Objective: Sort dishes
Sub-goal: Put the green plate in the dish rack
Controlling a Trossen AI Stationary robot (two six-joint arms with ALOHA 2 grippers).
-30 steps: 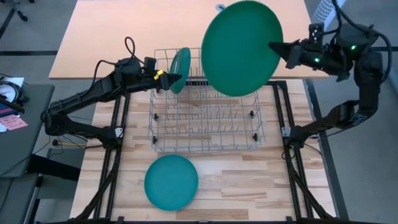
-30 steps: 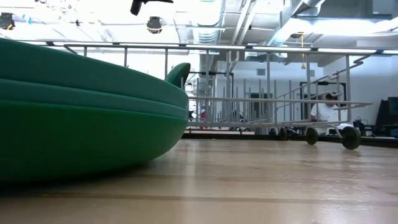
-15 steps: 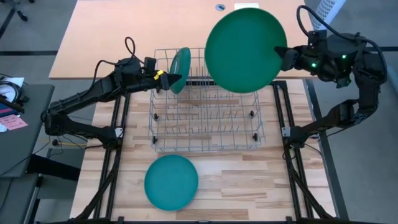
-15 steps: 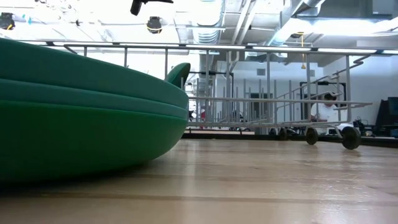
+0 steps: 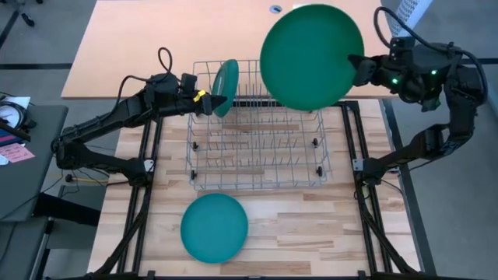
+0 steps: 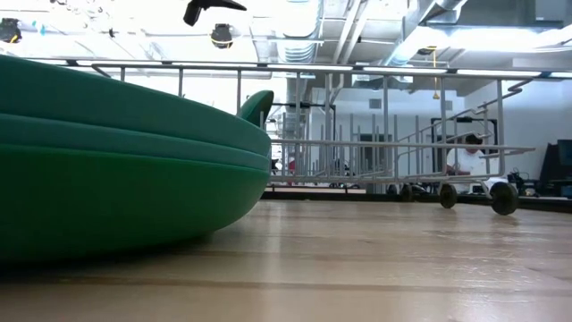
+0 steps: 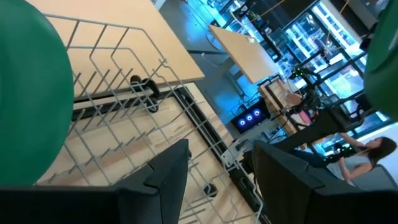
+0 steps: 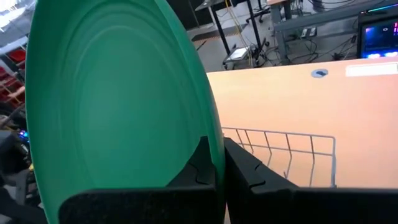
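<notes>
plate (image 5: 311, 56), round, plain teal-green, pinched at rim by right fingers (image 8: 214, 165)

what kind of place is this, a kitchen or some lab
Most likely a robotics lab or workshop, not a kitchen. The wire rack sits on a wooden table between two robot arms, exposed ducts run overhead, and more workbenches with lit screens fill the room behind.

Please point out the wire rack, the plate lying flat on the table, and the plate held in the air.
wire rack (image 5: 257, 152), high view, its wire floor.
plate on the table (image 5: 214, 227), high view, its centre.
held plate (image 5: 311, 56), high view, its centre.
</notes>
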